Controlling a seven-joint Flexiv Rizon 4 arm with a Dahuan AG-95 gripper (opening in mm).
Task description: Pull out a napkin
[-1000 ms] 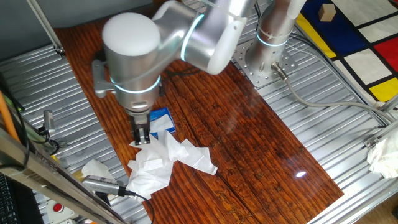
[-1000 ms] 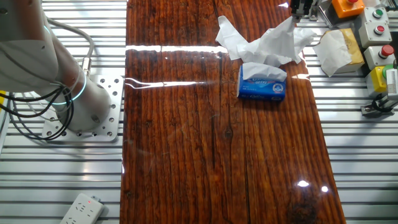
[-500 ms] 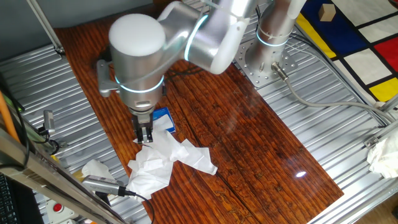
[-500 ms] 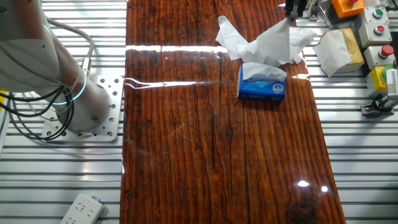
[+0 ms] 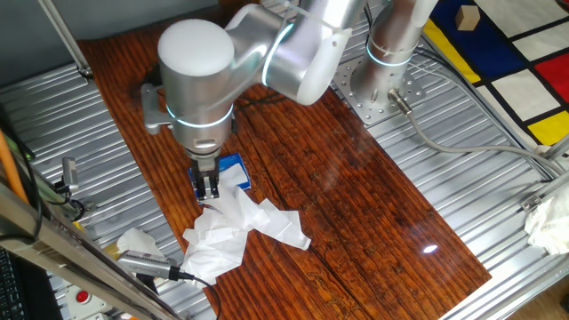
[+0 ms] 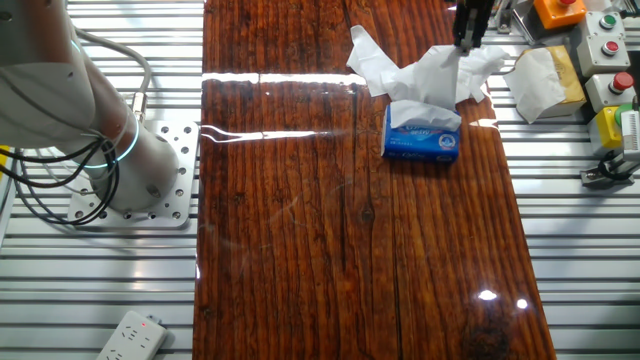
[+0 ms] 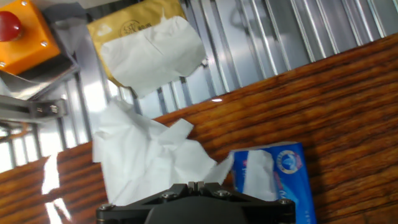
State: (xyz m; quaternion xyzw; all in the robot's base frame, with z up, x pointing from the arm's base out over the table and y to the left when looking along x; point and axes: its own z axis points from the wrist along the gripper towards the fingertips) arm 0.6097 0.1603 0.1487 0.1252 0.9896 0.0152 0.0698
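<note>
The blue plastic pack [image 6: 420, 143] lies on the wooden table [image 6: 300, 250]; it also shows in the hand view [image 7: 293, 180] and in both fixed views [image 5: 233, 164]. The napkin [image 6: 425, 115], a small white sheet, sticks out of its top and shows in the hand view [image 7: 256, 177]. A large white mass of tissue sheets [image 6: 415, 70] lies just beyond the pack [image 5: 231, 227] [image 7: 143, 155]. My gripper [image 6: 468, 35] [image 5: 207, 188] [image 7: 193, 185] is shut at the top of this mass, pinching one of its sheets, beside the pack.
A crumpled tissue on a yellow packet [image 6: 540, 80] [image 7: 152, 53] lies on the metal slats by the table edge, next to an orange button box [image 7: 25, 34] and control buttons [image 6: 610, 90]. The arm's base [image 6: 130, 190] stands left of the table.
My gripper has come down and moved slightly toward the pack. The raised peak of tissue under it has sunk with it.
</note>
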